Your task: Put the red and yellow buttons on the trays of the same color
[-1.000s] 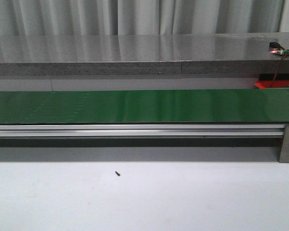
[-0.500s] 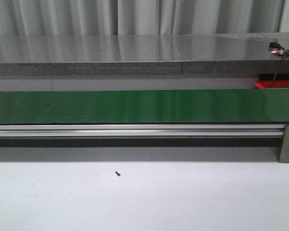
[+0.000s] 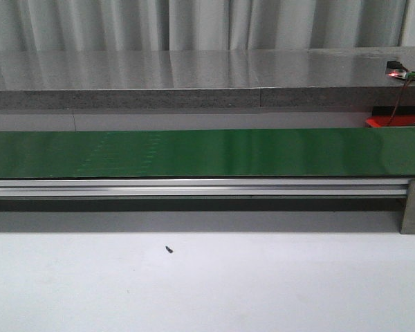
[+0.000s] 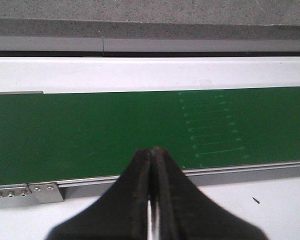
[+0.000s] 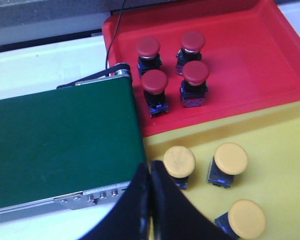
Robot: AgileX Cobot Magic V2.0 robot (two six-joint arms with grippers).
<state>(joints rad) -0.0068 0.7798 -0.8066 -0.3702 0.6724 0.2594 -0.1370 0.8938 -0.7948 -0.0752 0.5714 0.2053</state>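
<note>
Now | left pincer pressed closed, apparently empty | right pincer closed, nothing held

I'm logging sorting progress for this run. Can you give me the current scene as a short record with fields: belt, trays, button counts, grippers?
belt: green conveyor belt, no buttons visible on it in any view
red tray: four red buttons, all upright
yellow tray: three yellow buttons visible, tray partly out of frame
left gripper: shut, empty, over the belt's near edge
right gripper: shut, empty, near the belt end beside the trays
mismatches: none visible
</note>
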